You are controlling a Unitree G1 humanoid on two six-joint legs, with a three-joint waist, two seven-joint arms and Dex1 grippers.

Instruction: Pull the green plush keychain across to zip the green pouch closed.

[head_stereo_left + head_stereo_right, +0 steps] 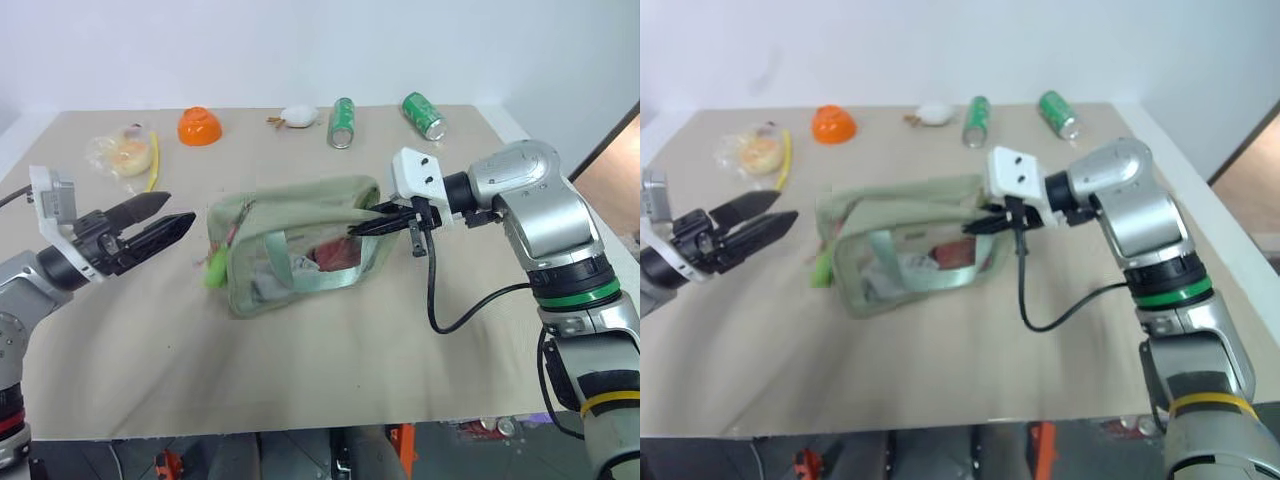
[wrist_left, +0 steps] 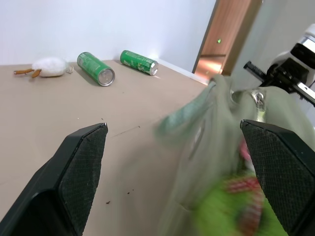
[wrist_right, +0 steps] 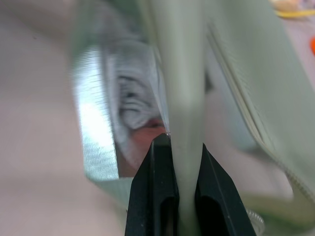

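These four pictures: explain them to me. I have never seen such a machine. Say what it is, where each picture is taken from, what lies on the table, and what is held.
It is a humanoid robot with two arms, each ending in two black fingers. The two wide pictures come from cameras in its head, looking down over the table. The other two come from cameras on its wrists, looking along the fingers.

In the middle lies the green pouch, with the green plush keychain hanging at its left end. Along the far edge are two green cans, an orange object, a small white thing and a clear bag with yellow contents.

The right gripper is shut on the fabric of the pouch's top edge. The left gripper is open beside the keychain, holding nothing.
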